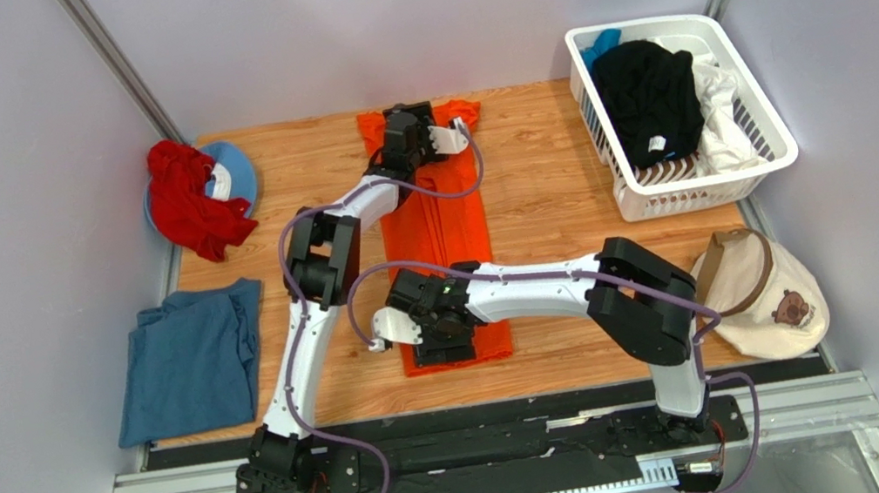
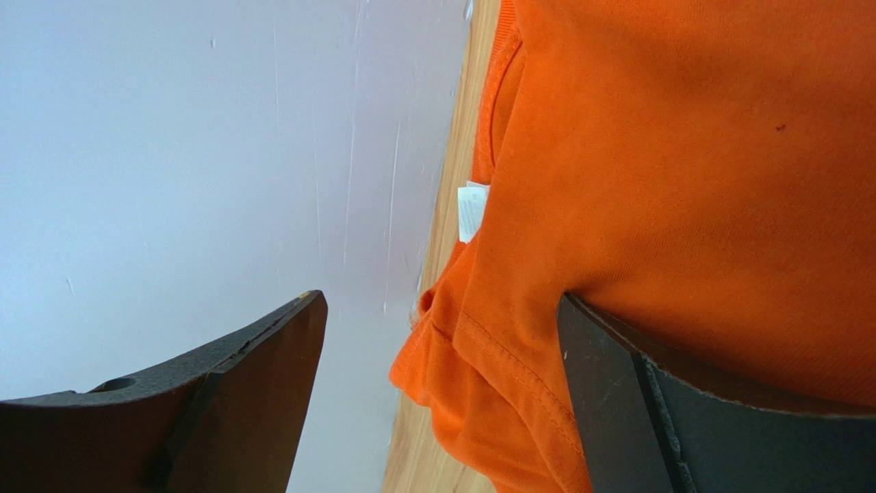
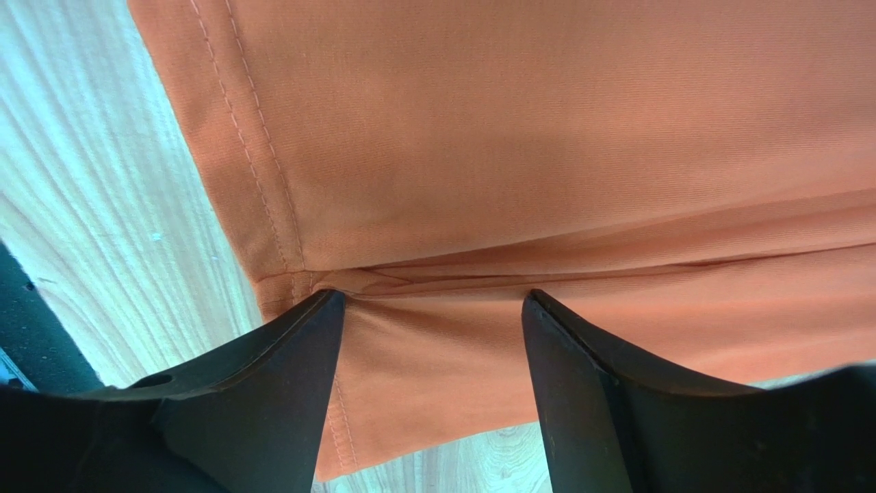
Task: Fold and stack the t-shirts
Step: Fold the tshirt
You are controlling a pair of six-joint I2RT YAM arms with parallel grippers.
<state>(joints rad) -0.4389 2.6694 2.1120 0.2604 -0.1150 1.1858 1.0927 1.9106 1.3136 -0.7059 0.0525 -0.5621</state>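
Over the orange t-shirt (image 1: pixel 445 230) — left gripper (image 2: pixel 440 300) and right gripper (image 3: pixel 432 296) both spread wide

Between the right gripper's (image 3: pixel 432 298) fingers (image 3: pixel 257 401), the orange t-shirt (image 3: pixel 576 134) is matt, fine-textured cloth with stitched hems. Left of them, the table (image 3: pixel 103 205) is pale grained wood. Those fingers, like the left gripper's (image 2: pixel 440 300), look like matt black plastic.

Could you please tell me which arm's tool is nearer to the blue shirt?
Right. The right tool is at the near hem of the orange shirt, level with the blue shirt beside it; the left tool is at the far collar end, farther away.
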